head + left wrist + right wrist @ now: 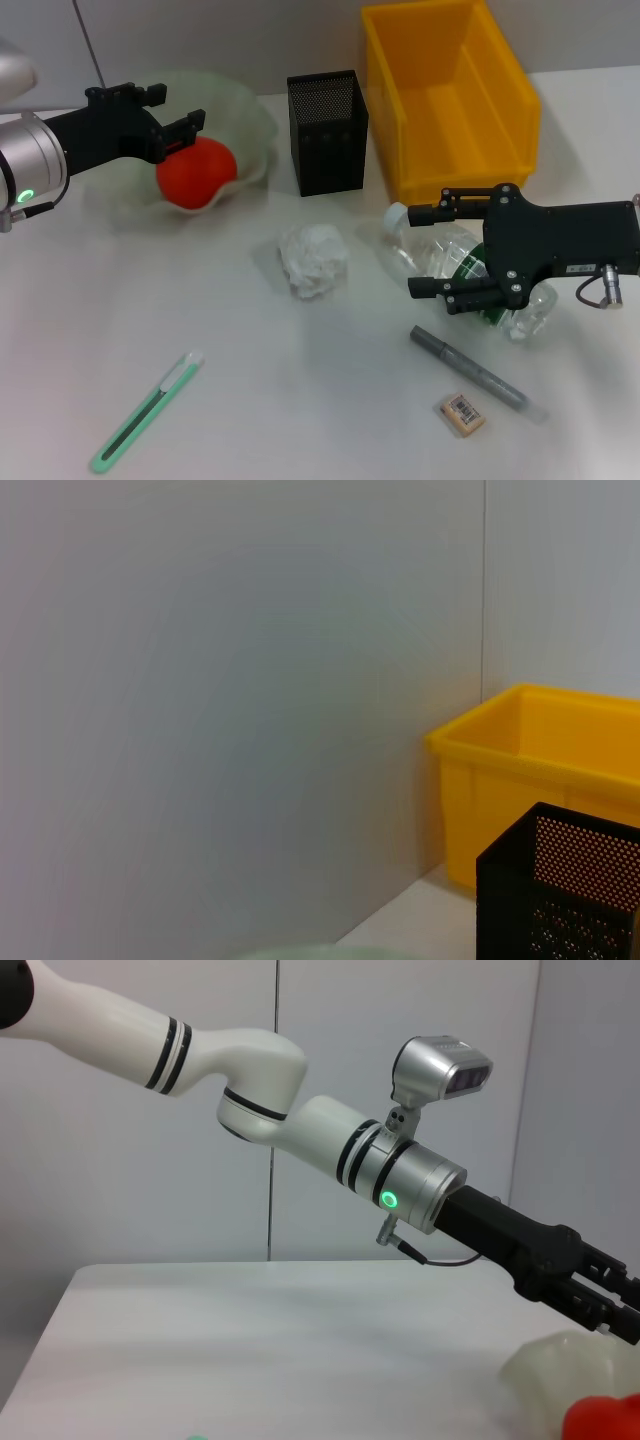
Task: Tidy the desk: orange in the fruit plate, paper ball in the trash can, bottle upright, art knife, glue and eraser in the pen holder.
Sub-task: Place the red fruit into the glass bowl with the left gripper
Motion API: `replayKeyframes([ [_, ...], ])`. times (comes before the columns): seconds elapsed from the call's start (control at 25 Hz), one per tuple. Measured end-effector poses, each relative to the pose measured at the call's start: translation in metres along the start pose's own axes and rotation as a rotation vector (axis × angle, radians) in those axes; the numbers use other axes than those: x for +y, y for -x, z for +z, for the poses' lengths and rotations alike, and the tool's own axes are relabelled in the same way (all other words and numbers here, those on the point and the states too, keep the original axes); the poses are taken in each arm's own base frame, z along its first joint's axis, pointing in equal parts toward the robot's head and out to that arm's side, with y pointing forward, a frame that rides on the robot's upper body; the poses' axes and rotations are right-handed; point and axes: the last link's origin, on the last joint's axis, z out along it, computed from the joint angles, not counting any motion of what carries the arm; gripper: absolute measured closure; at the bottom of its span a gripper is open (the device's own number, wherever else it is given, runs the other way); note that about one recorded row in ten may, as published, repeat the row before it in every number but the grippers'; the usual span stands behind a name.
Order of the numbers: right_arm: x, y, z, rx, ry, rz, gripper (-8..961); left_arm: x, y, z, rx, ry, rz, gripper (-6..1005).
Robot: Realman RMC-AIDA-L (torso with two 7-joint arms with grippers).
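Note:
The orange (pixel 195 172) lies in the pale green fruit plate (pixel 250 125) at the back left. My left gripper (pixel 180 105) hovers just over it, open, its lower finger close to the fruit's top. The clear bottle (pixel 432 250), with a white cap and green label, lies on its side at the right. My right gripper (pixel 412 250) is open, both fingers above the bottle. The paper ball (pixel 315 258) sits mid-table. The green art knife (pixel 150 410), grey glue stick (pixel 470 372) and eraser (pixel 460 412) lie near the front. The black mesh pen holder (pixel 327 130) stands behind.
A yellow bin (pixel 450 95), the trash can, stands at the back right beside the pen holder; both also show in the left wrist view, bin (pixel 540 770) and holder (pixel 570 890). The right wrist view shows my left arm (pixel 400 1175) over the plate (pixel 560 1370).

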Motion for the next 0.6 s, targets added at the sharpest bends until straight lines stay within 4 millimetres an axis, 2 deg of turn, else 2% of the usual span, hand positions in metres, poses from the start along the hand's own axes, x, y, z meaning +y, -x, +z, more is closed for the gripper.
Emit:
replayKeyframes([
  [0.12,0.001,0.000,0.001,0.000,-0.004,-0.001,207,-0.001,0.000,-0.002,0.005,-0.001,-0.006,619],
  [0.16,0.001,0.000,0.001,-0.001,-0.004,-0.001,207,-0.001,0.000,-0.004,0.017,-0.004,-0.015,387],
  [0.28,0.002,0.000,0.001,-0.003,-0.003,0.000,207,-0.002,0.000,-0.007,0.039,-0.002,-0.031,337],
  [0.36,0.003,0.000,0.001,-0.005,-0.001,0.000,207,0.000,-0.003,-0.016,0.091,0.024,-0.055,304],
  [0.6,0.003,0.000,0.001,-0.006,-0.001,0.000,205,0.006,-0.003,-0.052,0.237,0.098,-0.111,297],
])
